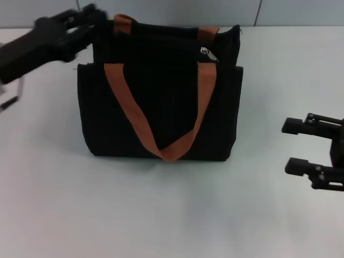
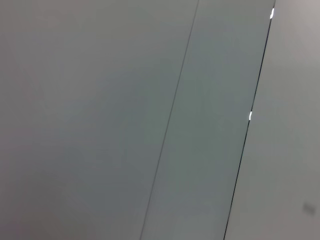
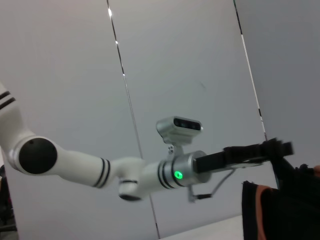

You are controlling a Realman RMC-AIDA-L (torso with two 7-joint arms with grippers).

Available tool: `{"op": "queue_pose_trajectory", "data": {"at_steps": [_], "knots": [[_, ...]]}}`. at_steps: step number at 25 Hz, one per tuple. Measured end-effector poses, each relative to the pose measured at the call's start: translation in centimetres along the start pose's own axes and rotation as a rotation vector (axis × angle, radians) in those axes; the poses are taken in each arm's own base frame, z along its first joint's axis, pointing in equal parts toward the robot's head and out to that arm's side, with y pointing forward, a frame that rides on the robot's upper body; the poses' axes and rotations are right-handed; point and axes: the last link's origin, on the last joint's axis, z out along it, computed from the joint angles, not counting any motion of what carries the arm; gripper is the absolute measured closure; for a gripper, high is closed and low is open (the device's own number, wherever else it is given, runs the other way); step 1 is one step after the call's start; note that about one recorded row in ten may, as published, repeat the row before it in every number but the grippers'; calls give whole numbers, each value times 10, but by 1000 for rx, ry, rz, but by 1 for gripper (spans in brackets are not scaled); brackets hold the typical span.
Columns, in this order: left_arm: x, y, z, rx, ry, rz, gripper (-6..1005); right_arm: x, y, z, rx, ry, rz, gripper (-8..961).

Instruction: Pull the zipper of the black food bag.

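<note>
Nearest you, the right gripper (image 1: 301,147) waits with fingers spread, well right of the black food bag (image 1: 161,107) on the table (image 1: 172,215). Your left gripper (image 1: 91,21) sits at the bag's far-left top corner; its grip cannot be judged. The zipper (image 1: 208,52) lies far right on top. Brace left, pinch only the tab.

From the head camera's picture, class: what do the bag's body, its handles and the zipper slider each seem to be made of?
The black food bag looks like matte woven fabric: dull, with faint vertical ribbing and soft edges. Its orange-brown handles look like flat webbing, bending in a limp V on the front. The zipper looks like metal: small, silvery, catching light, though too small to be sure.
</note>
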Motion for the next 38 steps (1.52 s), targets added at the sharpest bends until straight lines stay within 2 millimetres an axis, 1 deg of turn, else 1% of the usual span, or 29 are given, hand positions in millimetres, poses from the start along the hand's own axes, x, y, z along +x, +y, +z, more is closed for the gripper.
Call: {"op": "queue_pose_trajectory", "data": {"at_steps": [1,4,5,7,9,11,13,14,15,16,17,18,19,20,21,24,29,38], "knots": [[4,-5,-9,-7,-63,1,779,1,-1,1,5,2,1,222],[10,-10,-27,-23,-195,27,723,2,-4,4,23,7,10,222],[12,-11,-33,-23,-229,38,680,2,-4,4,23,7,10,222],[19,-14,-46,-13,-259,56,595,3,-6,6,29,9,13,222],[25,-13,-57,-25,-238,91,509,5,-6,8,39,13,19,222],[25,-13,-57,-25,-238,91,433,6,-6,9,37,13,22,221],[21,1,-61,-121,-215,127,356,8,-4,11,29,17,19,221],[16,10,-60,-174,-198,131,318,10,-2,12,15,22,10,221],[6,25,-55,-249,-165,138,280,12,0,13,10,22,4,221],[-2,35,-50,-292,-146,142,259,14,1,14,5,21,-3,221],[-2,35,-50,-292,-146,142,237,14,1,14,5,21,-3,221],[-8,41,-47,-316,-136,142,216,16,3,15,3,19,-8,221],[-21,51,-42,-347,-138,132,194,21,5,17,-2,19,-14,221],[-25,53,-42,-353,-142,129,173,21,5,17,-2,19,-14,221],[-29,56,-41,-362,-146,124,175,24,6,18,-6,27,-14,221],[-52,68,-39,-397,-182,98,180,31,3,20,14,58,-25,222],[-61,74,-40,-420,-200,97,181,34,3,23,2,76,-26,221],[-67,77,-38,-457,-250,94,184,35,-1,24,16,90,-30,223]]}}
